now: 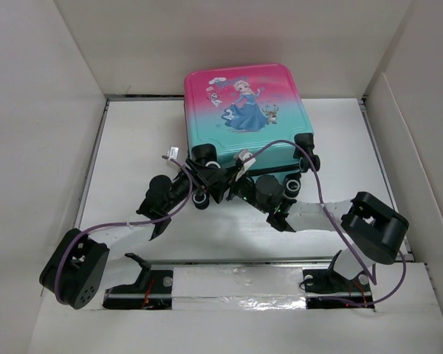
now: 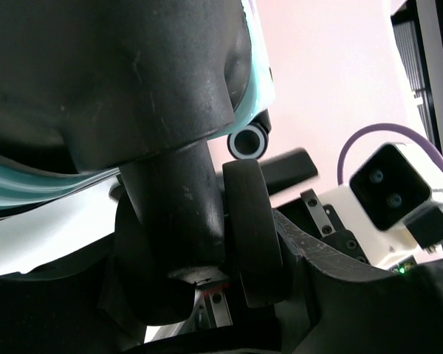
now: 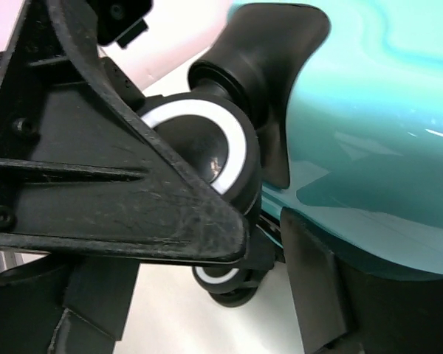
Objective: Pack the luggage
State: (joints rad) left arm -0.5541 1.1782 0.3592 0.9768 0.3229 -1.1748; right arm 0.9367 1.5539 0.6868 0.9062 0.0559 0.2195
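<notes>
Left claw (image 2: 221, 284) stood about half closed with a black caster (image 2: 251, 228) of the luggage (image 1: 240, 110) wedged between its jaws, apparently clamped. Right claw (image 3: 273, 236) stood wide, its jaws either side of a white-rimmed wheel (image 3: 207, 151) without pinching it. Both crowded the same corner, so the likeliest trouble was the fingers knocking one another. A jaw could also skate off the round, swivelling wheel once force came on. Pulling on a caster might drag or spin the whole closed case across the table (image 1: 133, 147) rather than open it. A purple cable (image 1: 321, 188) looped past the caster at the case's five o'clock corner and could snag there. Seen from above, the case lay flat, printed face up and lid shut, with nothing packed by my reading. It sat at twelve o'clock from both claws, which met its near edge around seven o'clock
</notes>
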